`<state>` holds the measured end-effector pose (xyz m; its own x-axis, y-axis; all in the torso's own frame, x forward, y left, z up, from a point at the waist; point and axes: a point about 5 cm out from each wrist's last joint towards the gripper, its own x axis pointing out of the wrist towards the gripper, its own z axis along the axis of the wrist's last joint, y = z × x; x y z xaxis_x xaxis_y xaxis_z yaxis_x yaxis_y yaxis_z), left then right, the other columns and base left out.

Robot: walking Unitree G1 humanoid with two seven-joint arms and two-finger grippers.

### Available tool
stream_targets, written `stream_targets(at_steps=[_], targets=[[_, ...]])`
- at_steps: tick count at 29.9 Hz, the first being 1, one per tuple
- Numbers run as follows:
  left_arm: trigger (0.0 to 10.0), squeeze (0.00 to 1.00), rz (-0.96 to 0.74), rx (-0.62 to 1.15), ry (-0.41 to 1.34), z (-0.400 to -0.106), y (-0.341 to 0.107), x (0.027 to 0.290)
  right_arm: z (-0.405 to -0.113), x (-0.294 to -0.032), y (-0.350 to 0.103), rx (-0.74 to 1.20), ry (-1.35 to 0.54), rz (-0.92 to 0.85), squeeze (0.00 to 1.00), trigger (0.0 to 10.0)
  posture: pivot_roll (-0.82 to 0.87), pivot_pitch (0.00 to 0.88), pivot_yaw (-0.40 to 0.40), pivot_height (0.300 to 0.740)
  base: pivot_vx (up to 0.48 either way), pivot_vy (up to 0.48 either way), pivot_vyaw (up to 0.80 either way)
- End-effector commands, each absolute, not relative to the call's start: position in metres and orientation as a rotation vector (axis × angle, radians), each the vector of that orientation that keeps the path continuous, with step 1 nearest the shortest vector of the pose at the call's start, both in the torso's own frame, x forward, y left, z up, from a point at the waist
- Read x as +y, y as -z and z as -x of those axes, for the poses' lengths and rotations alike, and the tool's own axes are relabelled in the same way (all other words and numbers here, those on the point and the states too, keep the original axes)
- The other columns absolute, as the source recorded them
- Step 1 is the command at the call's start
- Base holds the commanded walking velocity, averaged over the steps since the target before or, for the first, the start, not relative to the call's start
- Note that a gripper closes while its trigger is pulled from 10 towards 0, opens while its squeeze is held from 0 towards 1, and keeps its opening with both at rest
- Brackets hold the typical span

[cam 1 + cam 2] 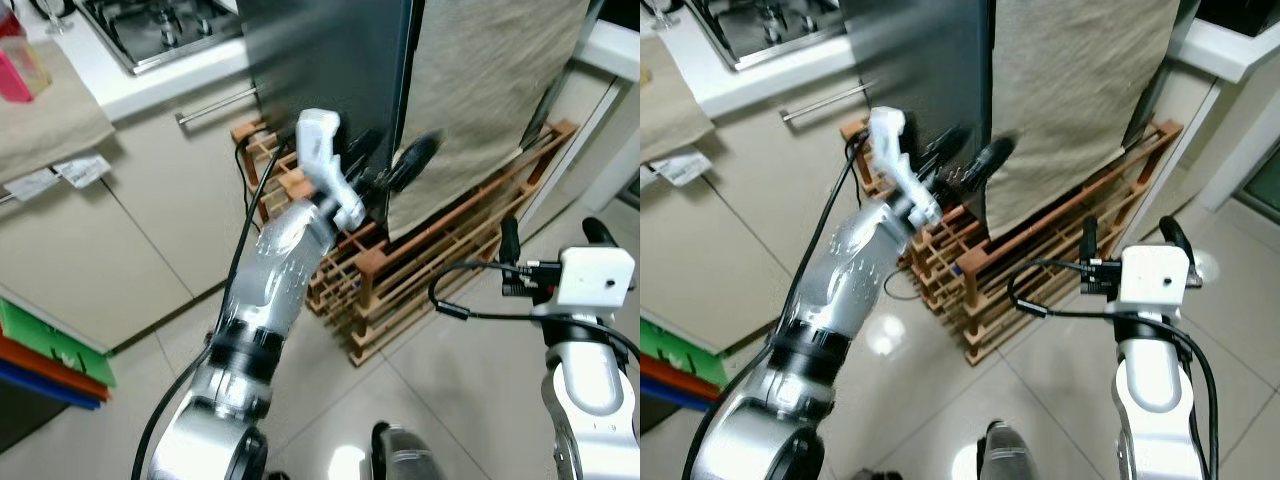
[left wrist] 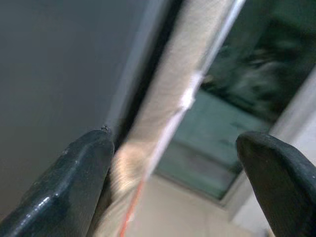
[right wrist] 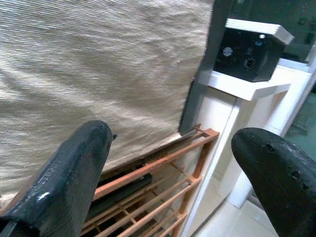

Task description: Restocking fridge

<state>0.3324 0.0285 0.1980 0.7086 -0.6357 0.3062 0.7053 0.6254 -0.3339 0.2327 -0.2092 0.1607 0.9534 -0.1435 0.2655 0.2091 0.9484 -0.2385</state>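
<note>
While the right gripper hangs spread, the left gripper's wide-parted fingers straddle the fridge door edge.

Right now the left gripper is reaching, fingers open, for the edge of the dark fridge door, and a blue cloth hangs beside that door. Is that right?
One detail is wrong: the cloth is beige, not blue, as the left eye view shows. The left gripper does reach, fingers open, for the edge of the dark fridge door.

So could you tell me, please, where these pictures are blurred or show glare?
Left eye view: the left gripper at the dark fridge door is motion-smeared, and a bright reflection glares off the floor tiles. Left wrist view: soft all over, the beige cloth streaked. Right wrist view: the cloth and wooden rack are fairly sharp, the near fingers soft.
</note>
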Motion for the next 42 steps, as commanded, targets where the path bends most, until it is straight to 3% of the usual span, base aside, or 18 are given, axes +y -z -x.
stream_targets(at_steps=[1, 6, 16, 23, 25, 30, 33, 36, 42], targets=[[10.0, 0.00, 0.457, -0.209, 0.738, -0.327, -0.208, 0.029, -0.233, -0.206, -0.161, -0.261, 0.170, 0.261, 0.00, 10.0, -0.28, 0.145, 0.085, 0.740, 0.000, 0.000, 0.00], [10.0, 0.00, 0.392, -0.189, 0.592, -0.325, -0.195, 0.062, -0.248, -0.206, -0.174, -0.317, 0.152, 0.277, 0.00, 10.0, -0.25, 0.110, 0.068, 0.740, 0.000, 0.000, 0.00], [10.0, 0.00, 0.363, -0.174, 0.518, -0.335, -0.198, 0.058, -0.262, -0.207, -0.176, -0.318, 0.119, 0.287, 0.00, 10.0, -0.24, 0.089, 0.049, 0.740, 0.000, 0.259, -0.62], [10.0, 0.00, 0.334, -0.159, 0.417, -0.335, -0.192, 0.065, -0.267, -0.202, -0.178, -0.327, 0.098, 0.277, 0.00, 10.0, -0.24, 0.092, 0.029, 0.740, 0.000, 0.000, 0.00], [10.0, 0.00, 0.339, -0.186, 0.406, -0.329, -0.192, 0.071, -0.264, -0.203, -0.181, -0.349, 0.124, 0.266, 0.00, 10.0, -0.24, 0.101, 0.026, 0.740, 0.000, 0.000, 0.00], [10.0, 0.00, 0.177, -0.402, 0.324, -0.292, -0.212, 0.111, -0.218, -0.193, -0.204, -0.505, 0.165, 0.346, 0.00, 10.0, -0.23, 0.130, 0.035, 0.740, 0.000, 0.000, 0.00], [10.0, 0.00, 0.146, -0.444, 0.294, -0.286, -0.230, 0.108, -0.208, -0.195, -0.226, -0.586, 0.236, 0.357, 0.00, 10.0, -0.23, 0.122, 0.053, 0.740, 0.000, 0.000, 0.00], [10.0, 0.00, 0.111, -0.463, 0.389, -0.291, -0.244, 0.081, -0.216, -0.199, -0.239, -0.630, 0.291, 0.338, 0.00, 10.0, -0.24, 0.114, 0.063, 0.740, 0.000, 0.000, 0.00], [10.0, 0.00, 0.207, -0.382, 0.539, -0.304, -0.237, 0.064, -0.225, -0.210, -0.206, -0.491, 0.357, 0.288, 0.00, 10.0, -0.27, 0.078, 0.115, 0.740, 0.000, 0.000, -0.07]])
